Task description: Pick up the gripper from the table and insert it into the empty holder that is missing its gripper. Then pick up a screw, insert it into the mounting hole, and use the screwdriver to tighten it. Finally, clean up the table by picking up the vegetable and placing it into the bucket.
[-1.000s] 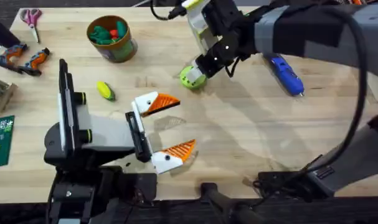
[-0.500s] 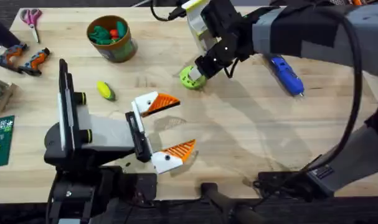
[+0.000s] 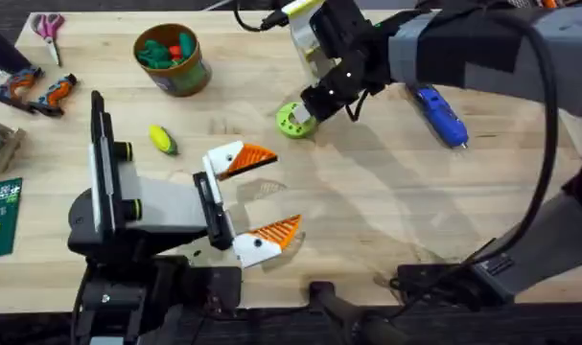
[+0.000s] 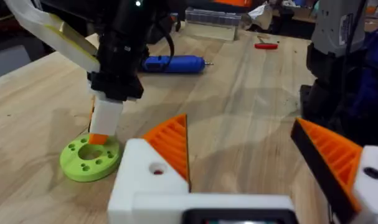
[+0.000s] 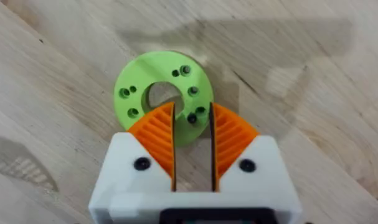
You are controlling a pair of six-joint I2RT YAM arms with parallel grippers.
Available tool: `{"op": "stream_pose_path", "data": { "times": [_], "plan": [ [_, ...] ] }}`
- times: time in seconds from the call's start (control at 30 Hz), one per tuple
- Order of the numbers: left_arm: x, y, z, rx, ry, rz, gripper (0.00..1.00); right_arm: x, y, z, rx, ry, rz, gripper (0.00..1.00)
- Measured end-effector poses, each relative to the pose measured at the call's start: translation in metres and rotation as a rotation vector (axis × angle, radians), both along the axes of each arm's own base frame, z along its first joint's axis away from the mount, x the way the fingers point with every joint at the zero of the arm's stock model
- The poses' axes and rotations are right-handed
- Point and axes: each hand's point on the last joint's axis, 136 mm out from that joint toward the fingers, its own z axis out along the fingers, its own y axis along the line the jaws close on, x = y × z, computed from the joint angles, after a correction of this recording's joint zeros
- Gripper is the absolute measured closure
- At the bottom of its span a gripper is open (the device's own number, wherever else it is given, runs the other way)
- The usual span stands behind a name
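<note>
Hovering over the green disc (image 5: 163, 98) on the table (image 3: 367, 211), right hand (image 5: 192, 138) narrowly parted, gripping nothing, pads astride the disc's rim, probably lined up for something small there. Left hand (image 3: 260, 196) wide open, empty, parked. Vegetable (image 3: 162, 140) near the bucket (image 3: 172, 60); screwdriver (image 3: 440, 115) beyond.

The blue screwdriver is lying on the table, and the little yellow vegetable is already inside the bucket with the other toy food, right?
Not quite. The blue screwdriver does lie on the table, but the yellow vegetable is not in the bucket. In the overhead view it lies on the wood, apart from the bucket, which holds green and red toy food.
</note>
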Motion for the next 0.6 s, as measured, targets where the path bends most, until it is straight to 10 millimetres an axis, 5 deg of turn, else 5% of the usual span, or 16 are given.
{"op": "stream_pose_path", "data": {
  "times": [0.6],
  "plan": [
    [0.0000, 0.0000, 0.0000, 0.000, 0.000, 0.000, 0.015, -0.0007, -0.0003, -0.0003, 0.000, 0.004, -0.003, 0.816]
  ]
}}
